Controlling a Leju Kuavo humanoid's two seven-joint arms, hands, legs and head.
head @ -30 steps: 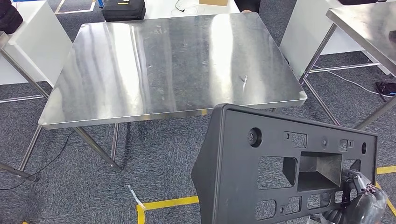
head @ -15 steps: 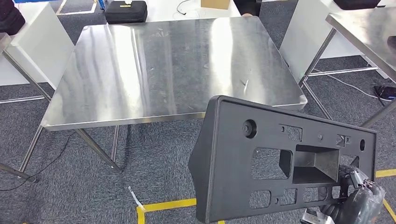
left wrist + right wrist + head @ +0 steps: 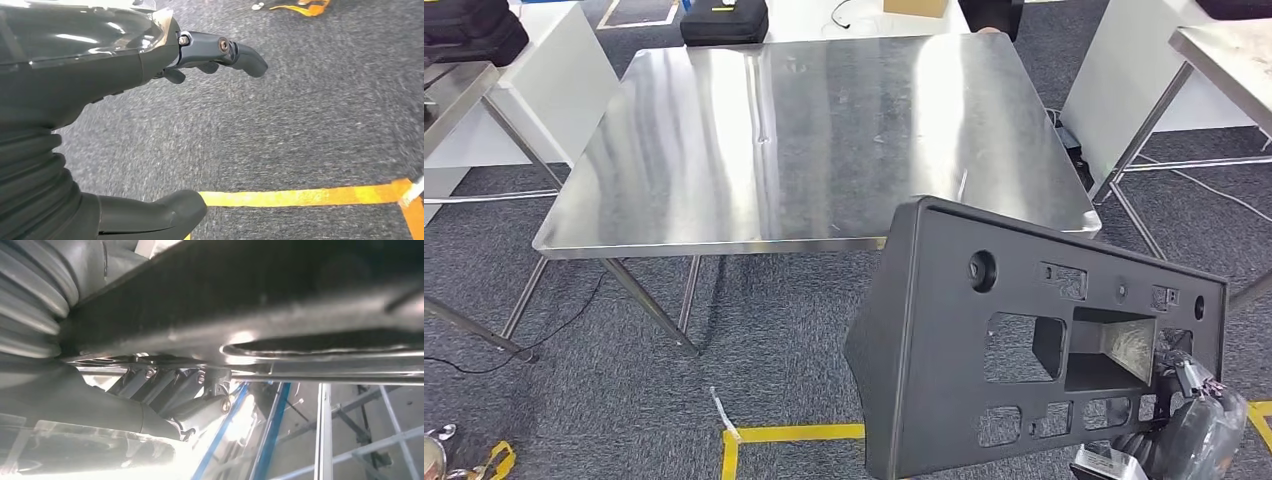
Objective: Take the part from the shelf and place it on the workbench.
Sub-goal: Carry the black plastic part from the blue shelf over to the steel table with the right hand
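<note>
Gripping the black part (image 3: 1044,345) at its lower corner, the right hand (image 3: 1189,425) carries it short of the steel counter (image 3: 724,160), placement pending, left hand (image 3: 200,55) spread, holding nothing.

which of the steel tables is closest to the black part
The big central workbench: its front right corner sits just behind the black part; the other tables lie at the frame edges.

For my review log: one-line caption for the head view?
Right hand holds black part upright, short of the bare steel workbench.
</note>
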